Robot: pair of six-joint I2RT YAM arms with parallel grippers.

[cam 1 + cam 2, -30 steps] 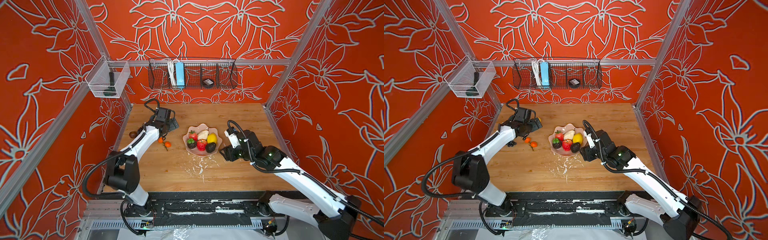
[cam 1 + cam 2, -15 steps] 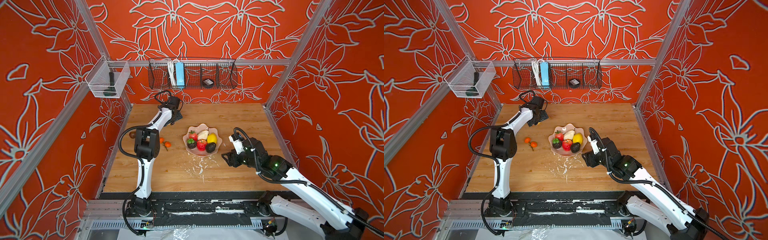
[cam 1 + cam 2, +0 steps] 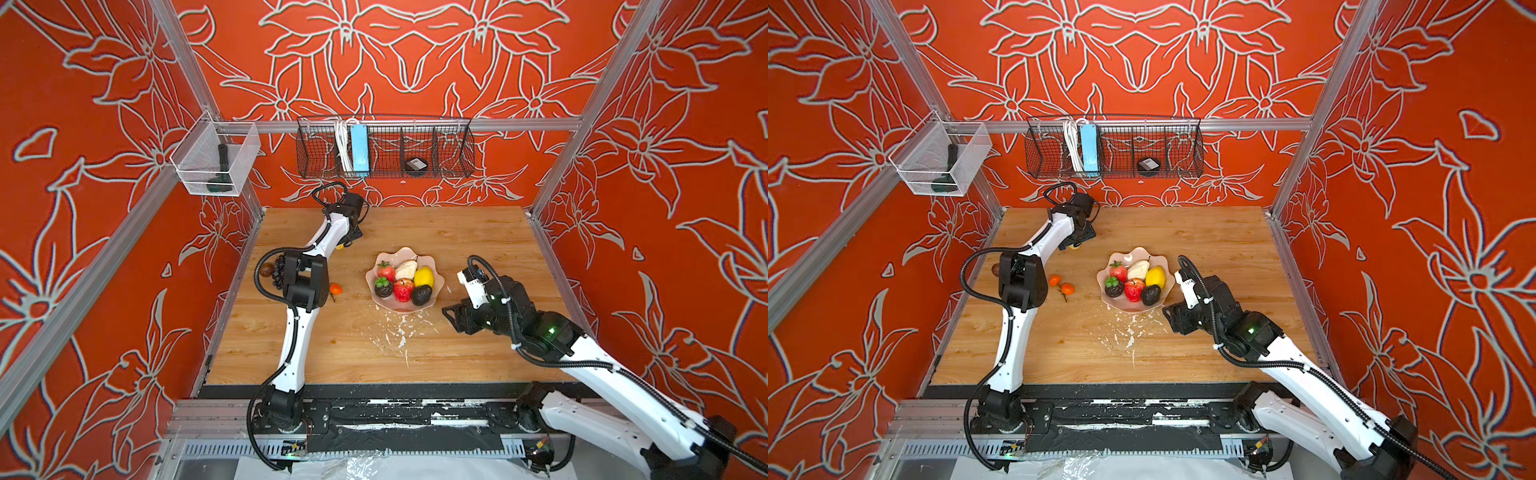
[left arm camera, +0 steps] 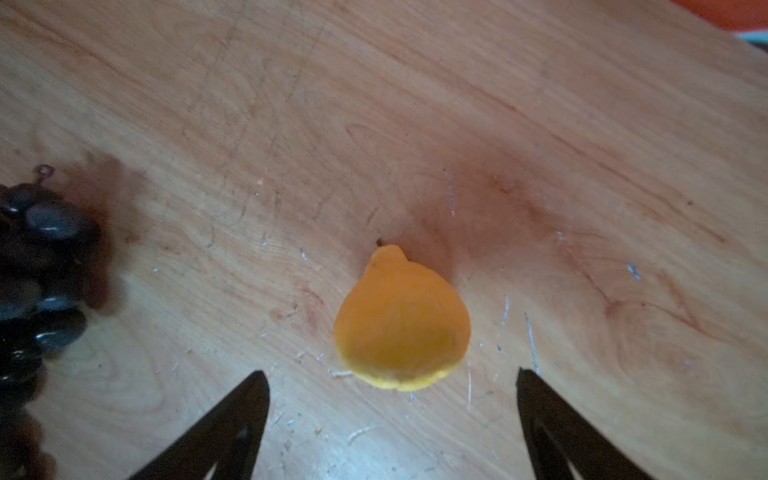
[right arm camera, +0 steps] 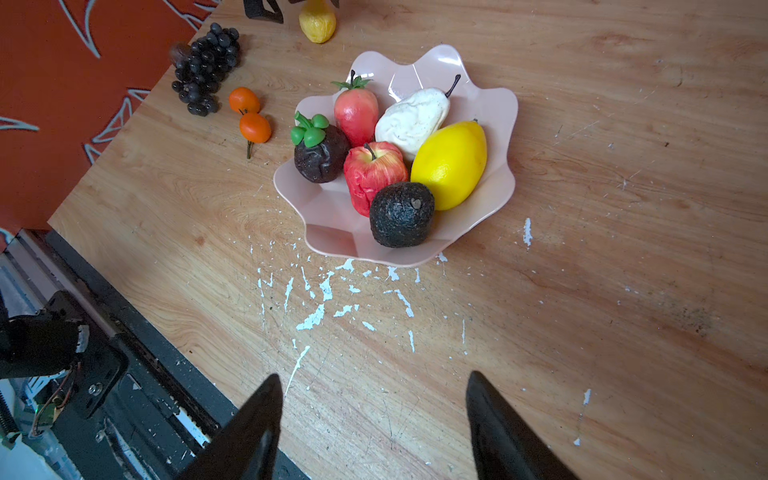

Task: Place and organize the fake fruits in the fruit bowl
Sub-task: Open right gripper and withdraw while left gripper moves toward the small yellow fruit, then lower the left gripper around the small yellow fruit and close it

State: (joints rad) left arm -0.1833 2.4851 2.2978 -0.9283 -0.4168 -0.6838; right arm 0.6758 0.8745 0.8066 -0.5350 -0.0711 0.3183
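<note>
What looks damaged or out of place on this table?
The table has white chipped marks right beside the pink bowl, on the robot's side; flecks or scratches, I cannot tell. Outside the bowl lie black grapes, two small oranges and a yellow fruit.

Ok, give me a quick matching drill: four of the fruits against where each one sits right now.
1 lemon
2 grape bunch
3 small yellow fruit
4 small oranges

A at the tips of the open left gripper
B in the fruit bowl
C at the left edge of the table
D on the table, between grapes and bowl

Pairs: 1-B, 2-C, 3-A, 4-D
</note>
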